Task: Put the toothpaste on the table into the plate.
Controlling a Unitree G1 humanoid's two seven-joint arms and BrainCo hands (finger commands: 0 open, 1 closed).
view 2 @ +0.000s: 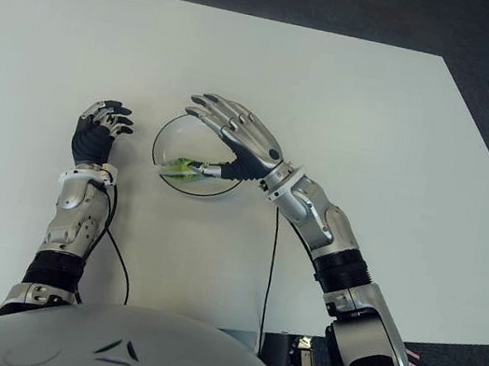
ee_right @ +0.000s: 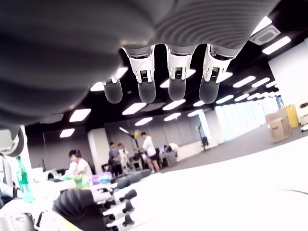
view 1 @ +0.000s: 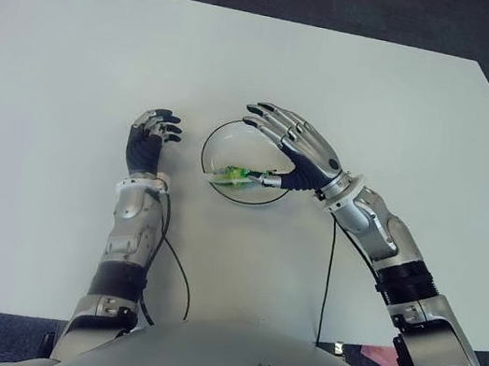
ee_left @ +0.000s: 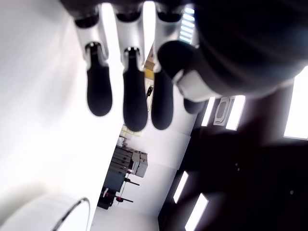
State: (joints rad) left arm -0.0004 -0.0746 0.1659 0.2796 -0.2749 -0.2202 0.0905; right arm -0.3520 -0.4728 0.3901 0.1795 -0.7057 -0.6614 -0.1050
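Now, here is what shows.
Right hand: the right hand (view 1: pixel 293 149) is over the plate, its four long fingers (view 1: pixel 274 122) stretched out flat and apart, holding nothing. Its thumb tip is just beside the toothpaste.
Toothpaste: the green and white toothpaste (view 1: pixel 231 176) lies inside the plate, near the rim closest to the robot.
Plate: the round plate (view 1: pixel 219 141) sits on the white table (view 1: pixel 78 49), between the two hands.
Left hand: the left hand (view 1: pixel 150 143) is just left of the plate, fingers loosely bent, holding nothing.
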